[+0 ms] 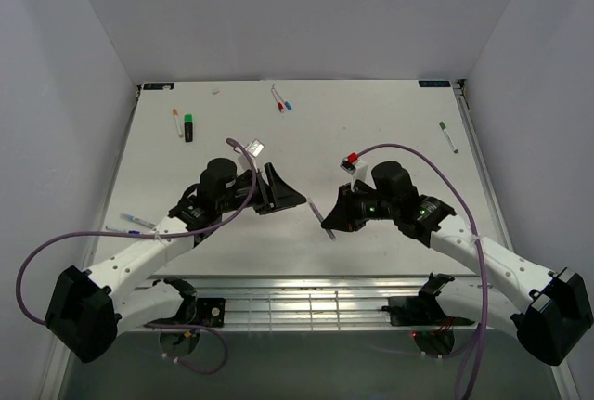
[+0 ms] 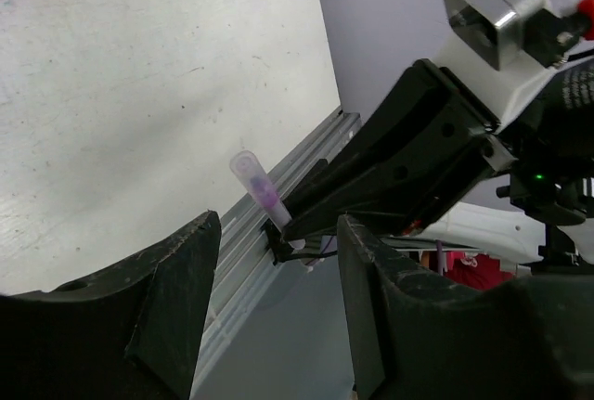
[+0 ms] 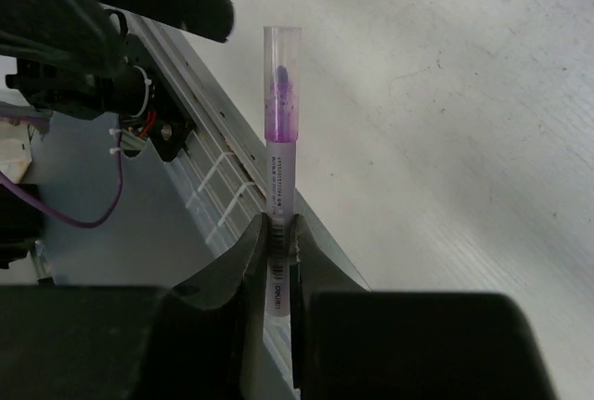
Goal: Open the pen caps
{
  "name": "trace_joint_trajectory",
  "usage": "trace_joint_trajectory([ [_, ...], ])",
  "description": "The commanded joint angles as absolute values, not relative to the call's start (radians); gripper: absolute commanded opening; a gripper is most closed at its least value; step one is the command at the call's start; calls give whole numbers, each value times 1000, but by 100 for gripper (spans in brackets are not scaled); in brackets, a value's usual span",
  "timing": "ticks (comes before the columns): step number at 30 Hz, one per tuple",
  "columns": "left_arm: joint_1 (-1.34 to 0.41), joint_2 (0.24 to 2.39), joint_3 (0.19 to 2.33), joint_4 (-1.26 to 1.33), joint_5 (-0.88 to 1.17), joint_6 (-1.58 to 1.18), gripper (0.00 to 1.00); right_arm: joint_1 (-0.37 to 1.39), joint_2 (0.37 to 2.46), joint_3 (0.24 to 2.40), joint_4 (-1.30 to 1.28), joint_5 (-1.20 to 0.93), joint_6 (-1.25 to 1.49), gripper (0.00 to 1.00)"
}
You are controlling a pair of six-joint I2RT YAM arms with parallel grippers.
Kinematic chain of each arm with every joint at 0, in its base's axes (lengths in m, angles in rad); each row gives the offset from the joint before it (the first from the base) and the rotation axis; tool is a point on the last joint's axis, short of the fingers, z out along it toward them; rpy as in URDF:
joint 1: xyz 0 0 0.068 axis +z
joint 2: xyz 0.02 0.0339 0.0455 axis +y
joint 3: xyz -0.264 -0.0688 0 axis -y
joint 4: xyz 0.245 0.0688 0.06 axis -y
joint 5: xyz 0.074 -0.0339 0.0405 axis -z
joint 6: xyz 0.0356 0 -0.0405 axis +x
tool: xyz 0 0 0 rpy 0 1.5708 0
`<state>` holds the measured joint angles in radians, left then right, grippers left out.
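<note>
We find the task unfinished. The right claw (image 3: 278, 233) is clamped tight on the barrel of a purple pen (image 3: 281, 191), held up off the worktop (image 1: 371, 131) between the two arms, and its clear cap (image 3: 281, 66) sits fully seated on the tip. The left claw (image 2: 277, 224) stands wide, holding and touching nothing; the cap lies just ahead of its fingers, not yet between them. We judge the present step to be bringing the left claw onto that cap to pull it off. Other pens lie well apart across the worktop, among them a black marker (image 1: 188, 127) and a green-ended pen (image 1: 448, 136); whether these are capped we cannot tell.
</note>
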<state>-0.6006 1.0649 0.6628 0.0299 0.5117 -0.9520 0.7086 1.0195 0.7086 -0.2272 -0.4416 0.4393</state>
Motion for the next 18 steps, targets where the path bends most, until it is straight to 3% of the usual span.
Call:
trace_joint_trajectory([
  [1,-635,1078,652,66,410,-994,63,727,993,707,-149,-472,479,8],
  [18,-684,1172,687,46,296,-1040,45,758,1040,721,-104,-462,499,8],
])
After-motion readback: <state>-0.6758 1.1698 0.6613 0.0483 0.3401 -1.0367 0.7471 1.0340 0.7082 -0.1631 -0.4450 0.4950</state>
